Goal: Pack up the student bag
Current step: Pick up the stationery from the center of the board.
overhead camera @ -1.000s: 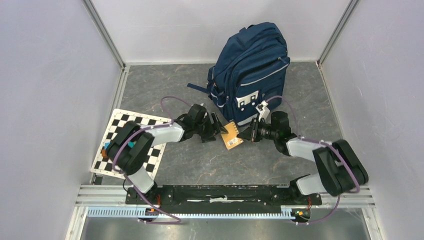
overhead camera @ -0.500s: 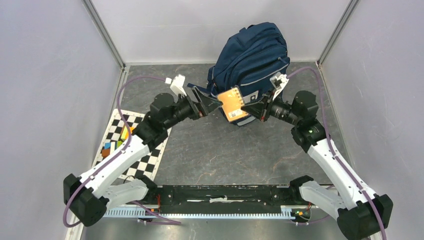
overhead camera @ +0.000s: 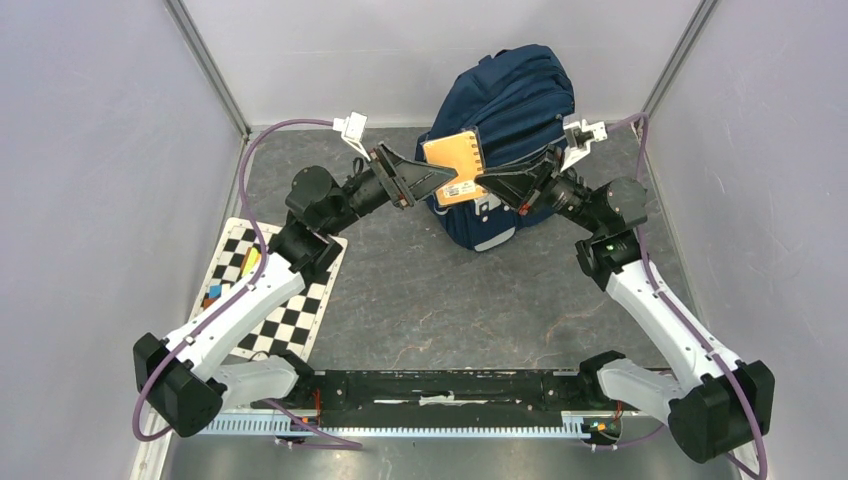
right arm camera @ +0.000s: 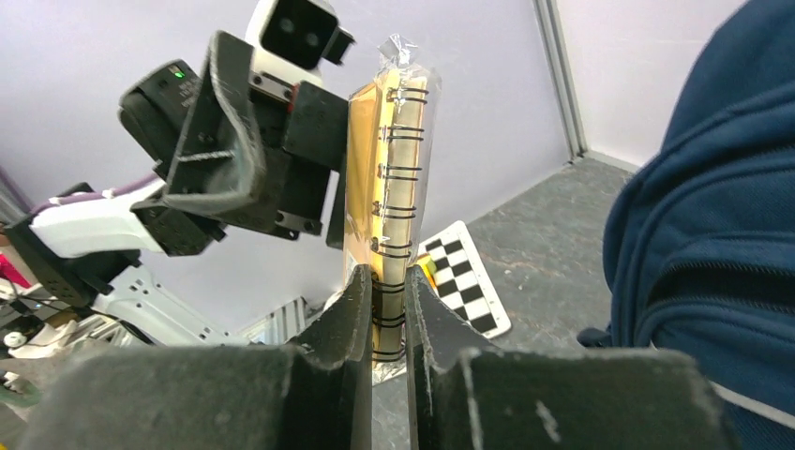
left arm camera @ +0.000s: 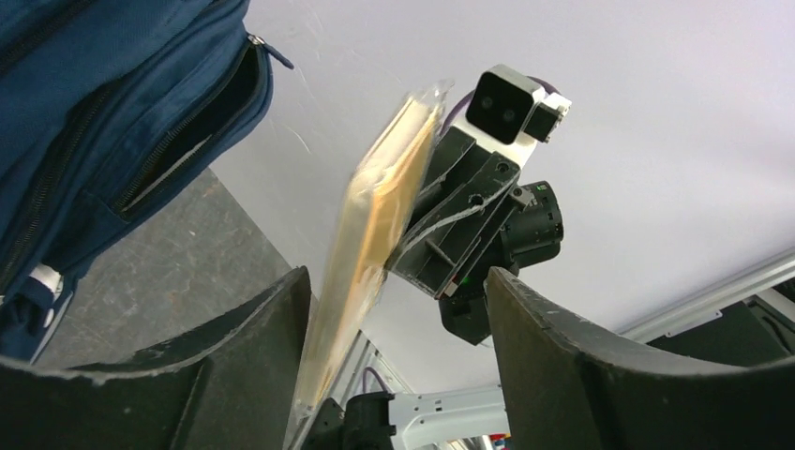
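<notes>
The student bag [overhead camera: 520, 110] is a navy-blue backpack standing upright at the back of the floor; it also shows in the wrist views [left arm camera: 112, 103] [right arm camera: 722, 216]. An orange spiral notebook [overhead camera: 452, 165] in a clear wrapper hangs in the air in front of the bag's upper left side. My right gripper [overhead camera: 487, 182] [right arm camera: 387, 281] is shut on the notebook's [right arm camera: 389, 159] spiral edge. My left gripper [overhead camera: 428, 180] [left arm camera: 398, 281] stands open around the other edge of the notebook [left arm camera: 380, 216], which lies near one finger with a wide gap to the other.
A black-and-white checkerboard mat [overhead camera: 310, 325] lies on the floor at the left, partly under my left arm, with small coloured blocks [overhead camera: 215, 293] on it. White walls close in the left, back and right sides. The floor [overhead camera: 430, 300] is grey stone-patterned.
Both arms have risen from the floor and carried the notebook up from in front of the bag's foot to its upper part. The left jaws have begun to close on the notebook.
</notes>
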Robot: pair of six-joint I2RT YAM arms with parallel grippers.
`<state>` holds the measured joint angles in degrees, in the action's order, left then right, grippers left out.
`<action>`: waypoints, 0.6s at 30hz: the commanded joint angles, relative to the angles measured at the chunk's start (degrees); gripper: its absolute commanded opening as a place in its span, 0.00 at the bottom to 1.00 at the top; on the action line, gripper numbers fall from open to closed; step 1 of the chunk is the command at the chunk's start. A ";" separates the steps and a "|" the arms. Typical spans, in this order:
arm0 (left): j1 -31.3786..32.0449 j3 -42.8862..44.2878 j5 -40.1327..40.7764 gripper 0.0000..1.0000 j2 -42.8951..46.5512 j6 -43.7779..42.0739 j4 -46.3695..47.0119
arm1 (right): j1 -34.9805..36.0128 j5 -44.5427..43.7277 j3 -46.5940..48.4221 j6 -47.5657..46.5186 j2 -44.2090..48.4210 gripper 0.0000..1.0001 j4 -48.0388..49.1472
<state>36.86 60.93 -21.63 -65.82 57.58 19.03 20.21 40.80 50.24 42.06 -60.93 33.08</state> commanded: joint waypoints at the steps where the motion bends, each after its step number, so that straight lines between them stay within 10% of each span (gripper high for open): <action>1: -0.12 0.16 -2.28 0.69 0.20 2.45 5.05 | 0.01 1.52 3.31 5.77 -0.93 0.00 10.36; 9: -0.12 3.94 -2.74 0.03 -1.98 -2.23 2.39 | 0.01 1.68 4.20 3.67 -2.81 0.07 8.44; 13: -0.12 16.22 -4.90 0.02 -8.25 -16.72 -12.86 | -1.93 -5.19 11.70 -13.62 -2.52 0.59 -15.29; 18: -0.12 27.65 -2.47 0.02 -16.19 -33.25 -24.78 | -12.92 -8.97 13.84 -16.09 -2.06 0.75 -19.95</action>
<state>36.73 80.60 -24.18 -77.84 41.45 4.86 14.61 36.88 61.41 32.29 -63.75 20.84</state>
